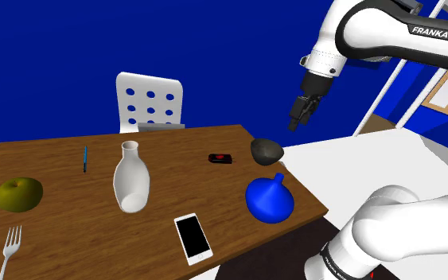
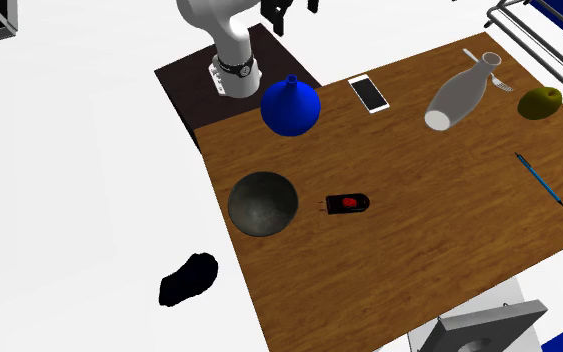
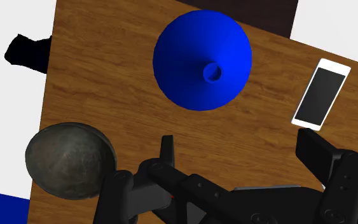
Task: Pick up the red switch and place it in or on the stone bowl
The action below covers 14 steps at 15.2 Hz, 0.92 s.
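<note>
Hanging well above the tabletop [image 1: 55, 163], the gripper [image 1: 296, 123] has its fingers spread with nothing between them (the wrist view shows both standing apart). The red switch [image 2: 348, 203], a black body with a red button, lies flat just beside the dark stone bowl [image 2: 263, 203], not touching it, and the bowl sits close to the tabletop's edge.

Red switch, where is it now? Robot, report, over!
Gripper open, empty, high above the table. Red switch lying beside the dark grey bowl, untouched. Nothing between them; blue vase off to one side.
</note>
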Available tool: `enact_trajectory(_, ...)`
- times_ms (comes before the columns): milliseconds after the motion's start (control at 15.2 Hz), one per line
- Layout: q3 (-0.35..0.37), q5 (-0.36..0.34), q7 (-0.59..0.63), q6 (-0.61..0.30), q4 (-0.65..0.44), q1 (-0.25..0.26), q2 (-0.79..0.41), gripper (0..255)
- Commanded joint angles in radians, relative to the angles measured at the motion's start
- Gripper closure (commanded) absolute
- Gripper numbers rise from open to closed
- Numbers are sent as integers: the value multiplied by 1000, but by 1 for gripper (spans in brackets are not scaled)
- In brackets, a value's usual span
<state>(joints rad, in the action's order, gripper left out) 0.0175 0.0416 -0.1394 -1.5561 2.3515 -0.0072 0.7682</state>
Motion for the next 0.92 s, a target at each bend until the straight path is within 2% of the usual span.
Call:
enact_trajectory(0,0,0,0,0,0,0,0,0)
enact_trajectory(462,-76,-51,-204,-270,115,26,-119,0)
enact_trajectory(858,-139,-70,-376,-504,146,54,-289,0)
